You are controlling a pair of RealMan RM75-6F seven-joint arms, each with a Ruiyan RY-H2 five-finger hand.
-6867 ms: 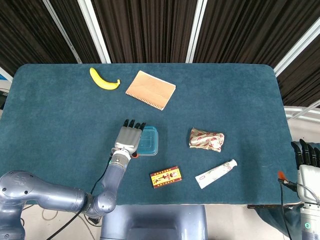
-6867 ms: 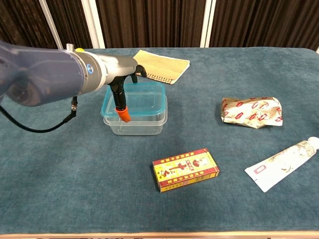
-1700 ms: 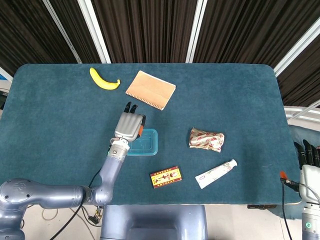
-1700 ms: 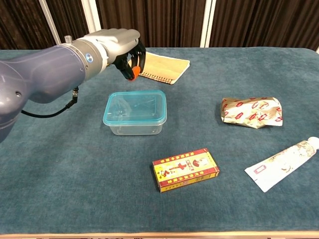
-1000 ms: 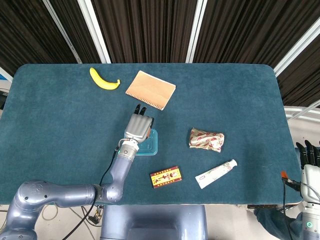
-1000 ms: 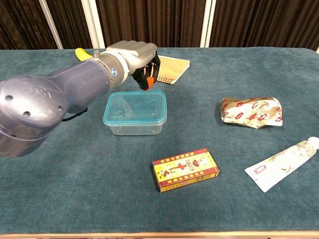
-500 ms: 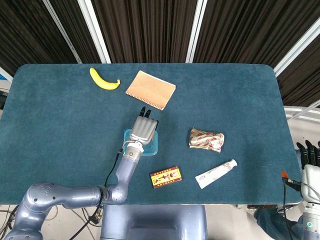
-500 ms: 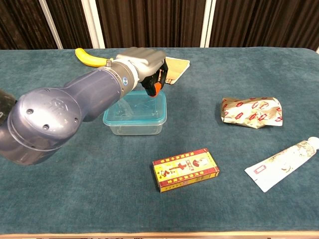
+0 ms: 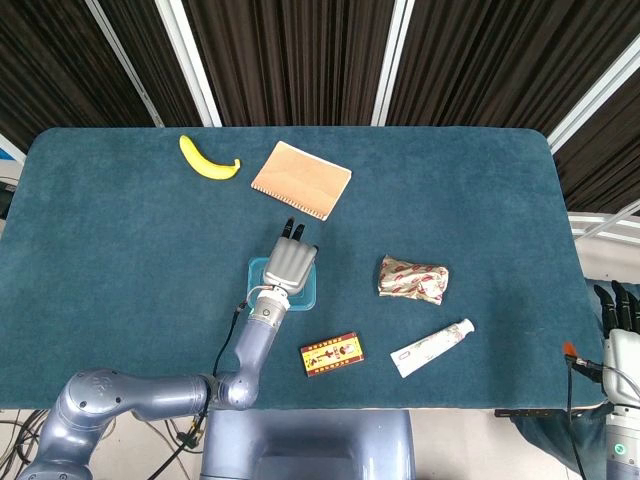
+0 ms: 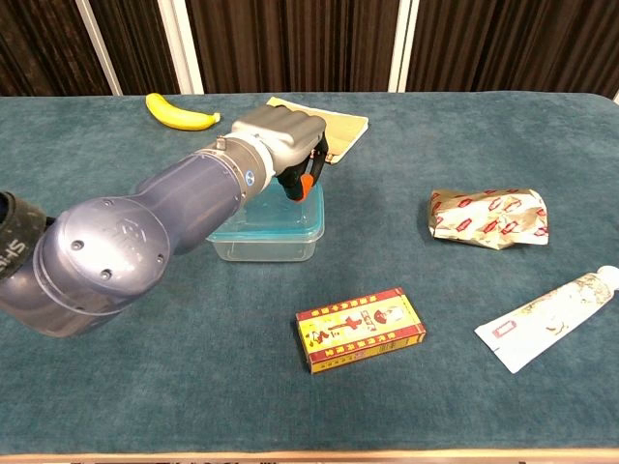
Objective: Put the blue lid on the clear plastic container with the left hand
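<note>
The clear plastic container point(image 10: 276, 248) stands at the table's middle with the blue lid point(image 10: 290, 220) lying flat on top of it. In the head view only the lid's edges point(image 9: 311, 290) show around my left hand point(image 9: 289, 263). That hand hangs over the lid's far half, palm down and fingers bent downward, holding nothing. In the chest view the left hand point(image 10: 283, 136) has its orange thumb tip at the lid's far right corner; I cannot tell whether it touches. My right hand point(image 9: 617, 308) stays off the table at the far right, fingers straight and empty.
A banana point(image 9: 207, 159) and a notebook point(image 9: 301, 179) lie at the back. A crumpled foil packet point(image 9: 412, 279), a toothpaste tube point(image 9: 431, 347) and a red-and-yellow box point(image 9: 331, 354) lie right of and in front of the container. My left forearm point(image 10: 155, 227) crosses the container's left side.
My left hand has moved right and forward from over the container's left part to over its lid. The forearm now hides the container's left part. The lid has shifted down onto the container; the container has not shifted.
</note>
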